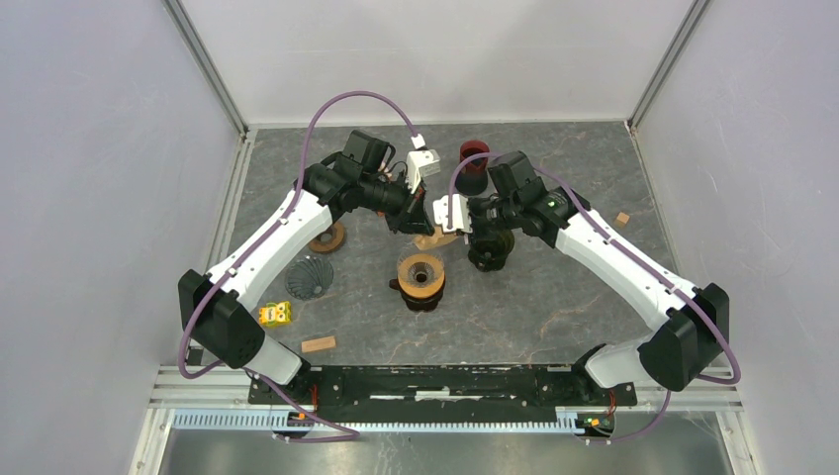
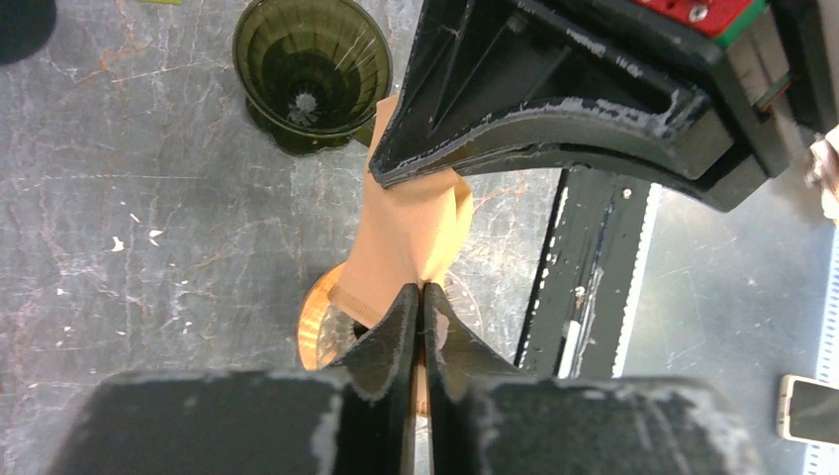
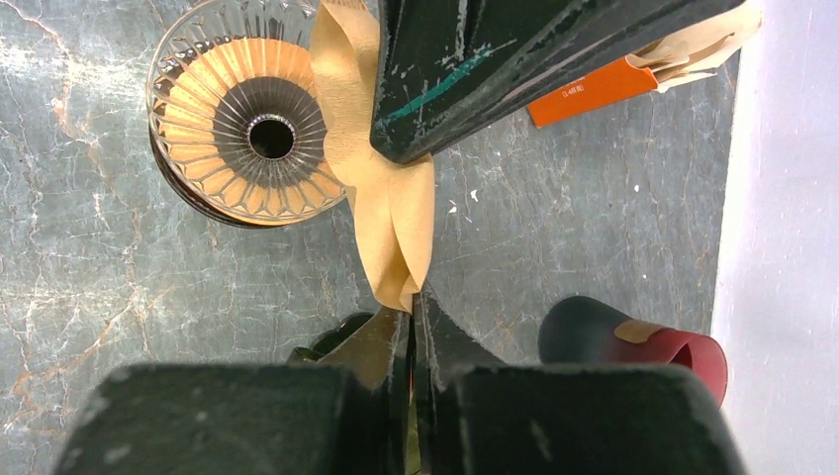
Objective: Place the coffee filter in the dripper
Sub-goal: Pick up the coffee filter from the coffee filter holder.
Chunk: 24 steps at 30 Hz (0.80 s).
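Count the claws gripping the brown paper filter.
2. The left claw pinches one end of the coffee filter; the right claw pinches the opposite end. No claw is hidden.

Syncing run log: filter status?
Left pincer and right pincer both shut on brown paper coffee filter. Held aloft, not yet in clear ribbed glass dripper. No obstruction seen.

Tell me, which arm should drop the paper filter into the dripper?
Probably left. Both pinch the filter, but the left gripper points straight at the dripper; the right gripper sees it aside.
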Each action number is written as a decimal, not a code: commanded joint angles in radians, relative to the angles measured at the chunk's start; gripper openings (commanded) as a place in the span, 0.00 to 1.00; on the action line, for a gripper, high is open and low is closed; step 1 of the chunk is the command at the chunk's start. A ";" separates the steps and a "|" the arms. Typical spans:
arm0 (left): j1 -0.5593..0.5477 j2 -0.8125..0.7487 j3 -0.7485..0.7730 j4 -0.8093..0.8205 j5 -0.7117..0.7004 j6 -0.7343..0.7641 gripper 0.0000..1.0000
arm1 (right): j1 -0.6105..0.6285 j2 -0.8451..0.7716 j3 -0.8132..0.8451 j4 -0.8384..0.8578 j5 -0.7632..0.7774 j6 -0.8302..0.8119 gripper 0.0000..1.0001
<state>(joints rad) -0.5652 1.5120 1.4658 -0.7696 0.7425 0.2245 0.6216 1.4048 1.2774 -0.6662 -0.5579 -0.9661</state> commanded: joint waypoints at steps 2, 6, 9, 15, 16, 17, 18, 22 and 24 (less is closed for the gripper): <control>-0.004 -0.016 -0.009 0.043 0.057 -0.067 0.02 | 0.004 -0.001 0.017 0.027 0.026 -0.005 0.08; -0.003 -0.021 -0.015 0.063 0.046 -0.114 0.02 | 0.003 -0.007 0.018 0.030 0.028 -0.005 0.15; -0.002 -0.023 -0.018 0.075 0.018 -0.143 0.02 | 0.004 -0.013 0.018 0.030 0.045 -0.005 0.23; 0.006 -0.024 -0.024 0.114 -0.016 -0.207 0.02 | 0.004 -0.039 0.031 0.020 0.078 -0.011 0.47; 0.008 -0.022 -0.021 0.118 -0.013 -0.214 0.02 | 0.004 -0.042 0.038 0.014 0.082 -0.014 0.47; 0.008 -0.020 -0.017 0.123 -0.008 -0.214 0.02 | 0.004 -0.046 0.045 0.007 0.082 -0.017 0.48; 0.008 -0.017 -0.014 0.127 0.000 -0.215 0.02 | 0.004 -0.048 0.050 0.005 0.083 -0.018 0.49; 0.008 -0.006 0.002 0.145 0.020 -0.282 0.02 | 0.003 -0.067 0.076 -0.012 0.112 -0.022 0.51; 0.008 0.001 0.014 0.152 0.023 -0.304 0.02 | 0.003 -0.081 0.092 -0.025 0.140 -0.027 0.52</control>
<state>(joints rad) -0.5613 1.5120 1.4406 -0.6743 0.7376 0.0128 0.6220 1.3815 1.2961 -0.6758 -0.4622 -0.9722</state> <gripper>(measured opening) 0.032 0.515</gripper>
